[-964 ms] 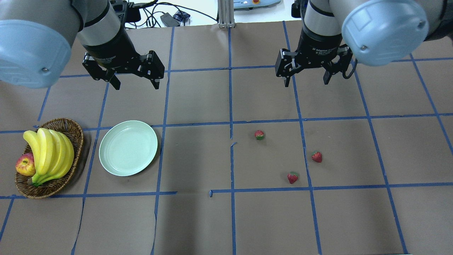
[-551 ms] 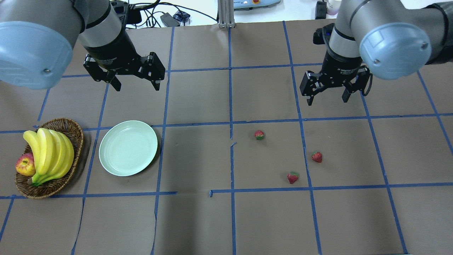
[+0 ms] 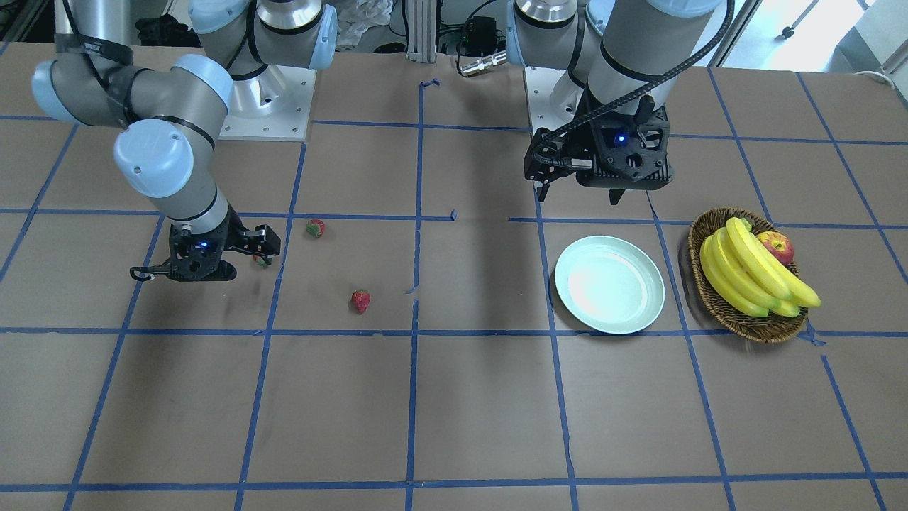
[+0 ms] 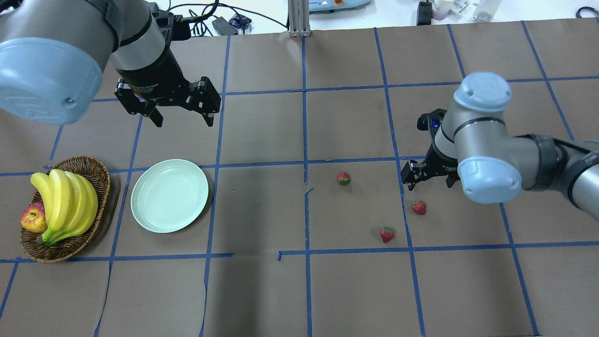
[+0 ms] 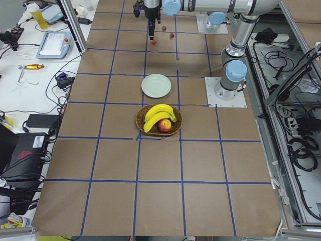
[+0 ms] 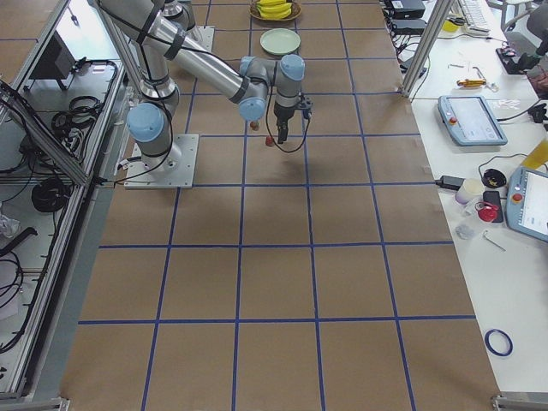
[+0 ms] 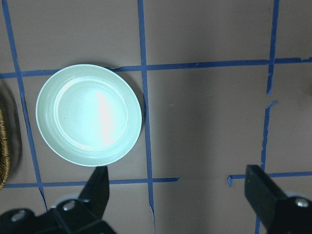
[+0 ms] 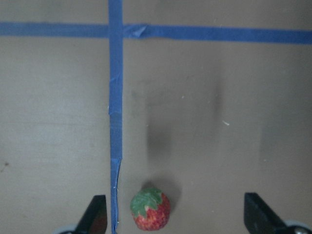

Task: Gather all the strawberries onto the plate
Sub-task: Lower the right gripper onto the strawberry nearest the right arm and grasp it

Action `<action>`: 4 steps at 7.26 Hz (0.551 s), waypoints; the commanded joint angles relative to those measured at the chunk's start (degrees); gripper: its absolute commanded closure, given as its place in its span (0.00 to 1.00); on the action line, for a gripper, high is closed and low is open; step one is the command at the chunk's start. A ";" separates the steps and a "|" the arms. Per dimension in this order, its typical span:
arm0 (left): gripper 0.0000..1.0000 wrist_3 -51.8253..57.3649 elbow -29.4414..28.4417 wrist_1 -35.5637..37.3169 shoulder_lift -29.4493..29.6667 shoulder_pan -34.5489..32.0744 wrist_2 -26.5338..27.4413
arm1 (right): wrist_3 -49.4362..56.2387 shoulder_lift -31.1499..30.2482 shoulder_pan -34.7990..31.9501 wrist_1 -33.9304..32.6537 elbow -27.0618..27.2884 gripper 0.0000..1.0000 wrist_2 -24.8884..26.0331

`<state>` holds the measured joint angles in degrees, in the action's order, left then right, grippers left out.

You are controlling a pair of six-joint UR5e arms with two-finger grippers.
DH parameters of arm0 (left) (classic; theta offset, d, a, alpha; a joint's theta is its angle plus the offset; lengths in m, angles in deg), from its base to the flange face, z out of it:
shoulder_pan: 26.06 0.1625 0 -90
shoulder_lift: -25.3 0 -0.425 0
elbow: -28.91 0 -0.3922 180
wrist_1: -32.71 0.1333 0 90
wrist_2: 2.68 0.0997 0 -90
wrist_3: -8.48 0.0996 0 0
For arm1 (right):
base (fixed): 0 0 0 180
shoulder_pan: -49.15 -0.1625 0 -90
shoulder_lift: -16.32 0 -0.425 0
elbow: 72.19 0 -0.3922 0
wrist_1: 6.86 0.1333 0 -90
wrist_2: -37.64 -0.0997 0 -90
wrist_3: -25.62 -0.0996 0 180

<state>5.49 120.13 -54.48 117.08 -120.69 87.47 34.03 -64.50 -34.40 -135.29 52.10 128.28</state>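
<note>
Three strawberries lie right of centre: a far one [image 4: 343, 178], a right one [image 4: 419, 207] and a near one [image 4: 387, 234]. The pale mint plate [image 4: 169, 195] sits empty at the left, also in the left wrist view [image 7: 88, 115]. My right gripper [image 4: 429, 183] is open and low, just beyond the right strawberry. In the right wrist view that strawberry [image 8: 150, 209] lies between the open fingers [image 8: 97, 214], left of the middle. My left gripper [image 4: 184, 122] is open and empty, hovering beyond the plate.
A brown wicker basket [image 4: 100, 171] with bananas [image 4: 65, 201] and a red-yellow apple [image 4: 32, 217] stands left of the plate. Blue tape lines grid the brown table. Cables and gear lie past the far edge.
My right arm has swung nearer and lower, from the far side of the table to just beyond the right strawberry. My left gripper has barely shifted. The strawberries and plate have not moved.
</note>
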 commanded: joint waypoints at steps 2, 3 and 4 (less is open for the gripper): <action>0.00 0.00 0.00 0.01 0.07 -0.03 -0.07 | 0.29 0.22 -0.30 -5.07 4.56 0.12 -1.16; 0.00 0.00 0.00 0.01 0.07 -0.03 0.02 | 0.29 0.22 -0.30 -5.16 4.64 0.67 -1.07; 0.00 0.00 0.00 0.01 0.07 -0.03 0.02 | 0.29 0.22 -0.30 -5.08 4.82 1.00 -1.07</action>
<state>5.49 120.14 -54.48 117.14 -120.72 87.47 34.29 -64.28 -34.69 -140.31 56.72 127.21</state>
